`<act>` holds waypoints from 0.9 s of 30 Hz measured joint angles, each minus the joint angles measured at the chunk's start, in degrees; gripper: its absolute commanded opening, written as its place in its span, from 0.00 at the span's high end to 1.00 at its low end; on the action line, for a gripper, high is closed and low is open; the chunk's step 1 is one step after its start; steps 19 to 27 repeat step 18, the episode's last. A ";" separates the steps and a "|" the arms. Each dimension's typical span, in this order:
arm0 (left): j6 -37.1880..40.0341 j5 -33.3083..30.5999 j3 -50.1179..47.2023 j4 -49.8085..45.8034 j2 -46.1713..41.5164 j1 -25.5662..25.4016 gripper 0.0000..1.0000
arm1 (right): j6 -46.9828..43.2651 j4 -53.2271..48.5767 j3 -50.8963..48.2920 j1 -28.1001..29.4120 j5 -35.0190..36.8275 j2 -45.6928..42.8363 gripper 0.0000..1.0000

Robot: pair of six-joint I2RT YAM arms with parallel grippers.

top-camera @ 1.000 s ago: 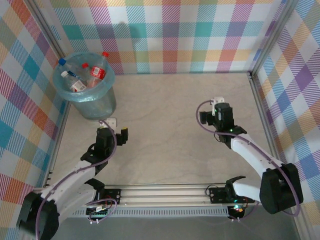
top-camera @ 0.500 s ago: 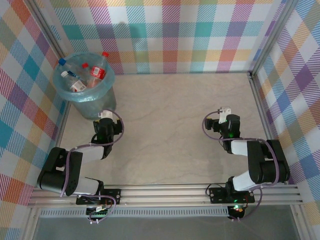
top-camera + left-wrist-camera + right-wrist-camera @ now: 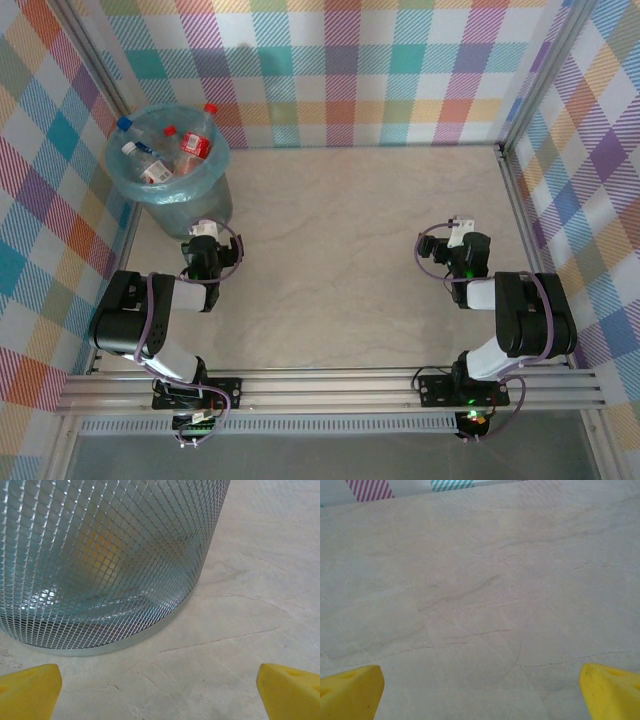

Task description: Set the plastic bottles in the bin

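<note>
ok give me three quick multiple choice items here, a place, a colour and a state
1. Where on the table does the bin stand?
A) far left corner
B) far right corner
C) between the arms
2. What colour are the left claw's fingertips?
A) black
B) yellow
C) red
3. How is the left claw?
A) shut on a bottle
B) shut on the bin's rim
C) open, holding nothing
Answers: 1 A, top view shows it by the far left walls. 2 B, both tips show yellow. 3 C, tips wide apart, bare table between.
</note>
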 measured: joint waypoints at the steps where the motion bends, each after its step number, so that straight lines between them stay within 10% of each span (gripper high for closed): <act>1: 0.00 0.07 0.00 -0.02 0.00 0.00 0.00 | -0.02 -0.11 0.11 0.00 -0.15 0.00 0.00; 27: -0.02 1.05 0.35 -0.11 0.00 0.02 0.00 | -0.04 -0.74 1.51 0.26 -2.03 0.00 0.00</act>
